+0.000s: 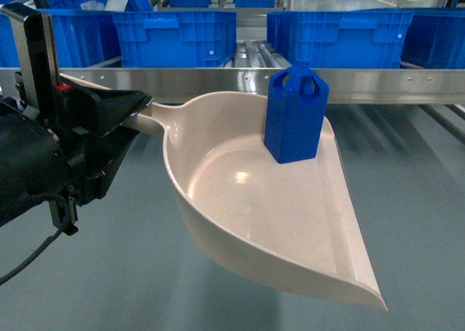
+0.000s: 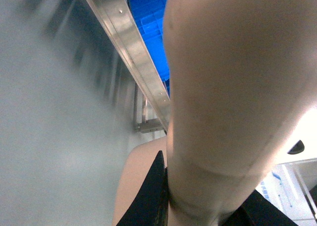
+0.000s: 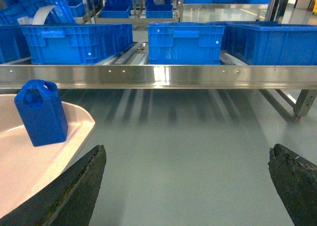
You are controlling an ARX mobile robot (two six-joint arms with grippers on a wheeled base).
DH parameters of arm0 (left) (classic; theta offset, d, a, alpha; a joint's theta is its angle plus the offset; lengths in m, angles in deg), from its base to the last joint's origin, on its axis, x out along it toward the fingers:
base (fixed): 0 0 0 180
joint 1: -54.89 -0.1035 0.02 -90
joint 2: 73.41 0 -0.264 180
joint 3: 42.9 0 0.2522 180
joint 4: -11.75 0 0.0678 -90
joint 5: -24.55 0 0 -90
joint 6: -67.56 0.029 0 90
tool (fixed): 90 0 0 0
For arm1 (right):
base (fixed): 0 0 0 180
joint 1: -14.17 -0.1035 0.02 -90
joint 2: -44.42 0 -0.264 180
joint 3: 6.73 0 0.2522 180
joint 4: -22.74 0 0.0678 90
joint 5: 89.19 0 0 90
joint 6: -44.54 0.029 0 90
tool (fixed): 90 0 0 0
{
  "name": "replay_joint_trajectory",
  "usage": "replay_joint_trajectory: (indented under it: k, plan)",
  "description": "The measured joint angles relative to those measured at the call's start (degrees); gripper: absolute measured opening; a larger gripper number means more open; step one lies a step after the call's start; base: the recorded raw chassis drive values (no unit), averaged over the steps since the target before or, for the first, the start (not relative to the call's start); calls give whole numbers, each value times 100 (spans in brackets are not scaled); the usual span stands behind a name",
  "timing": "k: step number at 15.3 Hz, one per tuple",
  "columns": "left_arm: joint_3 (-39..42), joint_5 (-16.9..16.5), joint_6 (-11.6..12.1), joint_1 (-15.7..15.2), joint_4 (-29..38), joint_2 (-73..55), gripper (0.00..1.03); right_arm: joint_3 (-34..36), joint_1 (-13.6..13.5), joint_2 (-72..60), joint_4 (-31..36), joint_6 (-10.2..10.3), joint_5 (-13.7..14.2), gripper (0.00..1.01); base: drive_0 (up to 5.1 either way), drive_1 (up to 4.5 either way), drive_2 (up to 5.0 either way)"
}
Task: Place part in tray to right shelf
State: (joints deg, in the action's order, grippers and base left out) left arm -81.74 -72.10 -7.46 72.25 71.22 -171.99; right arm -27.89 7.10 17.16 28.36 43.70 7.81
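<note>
Tray [image 1: 240, 200] with upright part [image 1: 294, 117]

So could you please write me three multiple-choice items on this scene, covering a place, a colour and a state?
1. Where is the small bright blue jerrycan-shaped plastic block?
A. on the floor
B. in the beige-pink plastic scoop tray
C. inside a crate

2. What colour are the large plastic crates on the steel roller shelf?
A. blue
B. red
C. grey

3. How are the right gripper fingers?
A. shut on the block
B. gripping the tray
C. spread apart, empty

Answers: 1 B, the block stands upright by the tray's rim. 2 A, every crate is blue. 3 C, only floor shows between the fingers.
</note>
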Motion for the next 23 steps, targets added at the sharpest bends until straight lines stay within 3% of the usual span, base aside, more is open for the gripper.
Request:
replay_joint_trajectory:
  k: [23]
  plan:
    - [0,20,0,7,26,0,17,0,2,0,-9,0,0,98,15,416,-419]
